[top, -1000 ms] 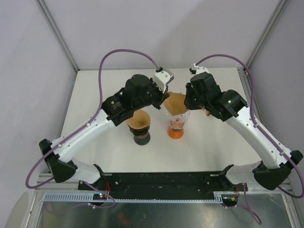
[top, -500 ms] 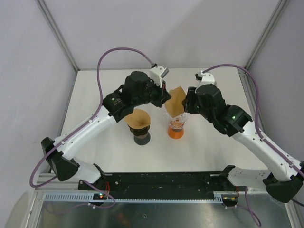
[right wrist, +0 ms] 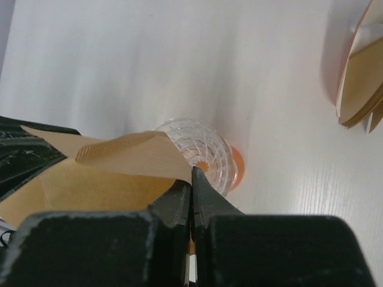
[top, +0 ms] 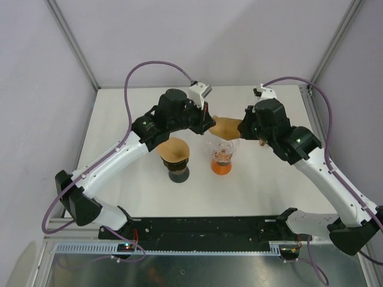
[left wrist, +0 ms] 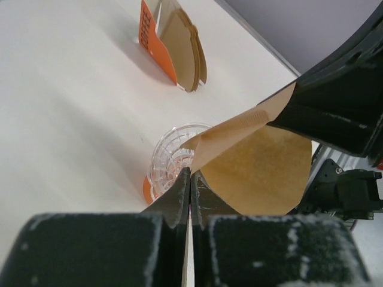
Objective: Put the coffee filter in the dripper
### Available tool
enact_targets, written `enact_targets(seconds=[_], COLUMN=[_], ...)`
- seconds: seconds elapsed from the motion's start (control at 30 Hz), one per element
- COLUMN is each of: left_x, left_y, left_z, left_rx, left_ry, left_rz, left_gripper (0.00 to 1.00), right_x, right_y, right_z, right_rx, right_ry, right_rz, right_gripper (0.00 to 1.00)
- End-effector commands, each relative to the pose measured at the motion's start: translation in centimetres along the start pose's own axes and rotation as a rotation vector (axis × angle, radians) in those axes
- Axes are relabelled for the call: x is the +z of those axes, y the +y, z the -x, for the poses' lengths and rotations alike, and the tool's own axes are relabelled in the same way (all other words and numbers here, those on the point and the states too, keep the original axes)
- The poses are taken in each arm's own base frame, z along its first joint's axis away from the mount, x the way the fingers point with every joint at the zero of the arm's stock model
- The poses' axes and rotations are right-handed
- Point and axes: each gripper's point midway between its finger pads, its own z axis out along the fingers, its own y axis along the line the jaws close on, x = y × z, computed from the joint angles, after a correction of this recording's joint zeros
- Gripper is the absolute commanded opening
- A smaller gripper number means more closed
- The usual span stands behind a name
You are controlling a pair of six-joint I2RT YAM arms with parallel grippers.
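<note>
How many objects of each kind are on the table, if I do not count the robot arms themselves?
Single brown paper coffee filters: 2
Clear ribbed dripper with orange base: 1
Orange pack of spare brown filters: 1
Dark dripper: 1
Total: 5

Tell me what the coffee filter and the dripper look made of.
The coffee filter: brown matte paper, likely unbleached, with a crimped seam. The dripper: clear, glossy, ribbed walls; glass or hard plastic, cannot tell. Its orange base looks opaque, probably plastic.
</note>
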Motion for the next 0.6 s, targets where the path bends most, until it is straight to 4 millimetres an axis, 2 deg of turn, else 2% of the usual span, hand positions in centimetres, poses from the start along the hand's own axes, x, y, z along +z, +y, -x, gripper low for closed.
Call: enact_targets(seconds=[0.0, 0.1, 0.33, 0.57], left_x=[1.5, 2.1, 2.0, 2.1], left_y=[0.4, 0.5, 0.4, 0.5], left_z=[-2.3, -3.4, -6.0, -6.9], left_rx=[-0.041, -0.053, -0.085, -0.088], left_ry=[0.06, 0.093, 0.163, 0.189], left_rz=[-0.017, -0.028, -0.061, -0.066], left_gripper=[0.0, 0.0, 0.0, 0.0], right_x=[0.0, 0.6, 1.2, 2.9], right_y=[-0.4, -0.4, -0.7, -1.3], right_z=[-0.5, -1.2, -2.5, -3.0], right_rx=[-0.032, -0.05, -0.077, -0.081], right_ry=[0.116, 0.18, 0.277, 0.318], right_rz=[0.001, 0.007, 0.001, 0.001], right_gripper=[0.0, 0.0, 0.0, 0.0])
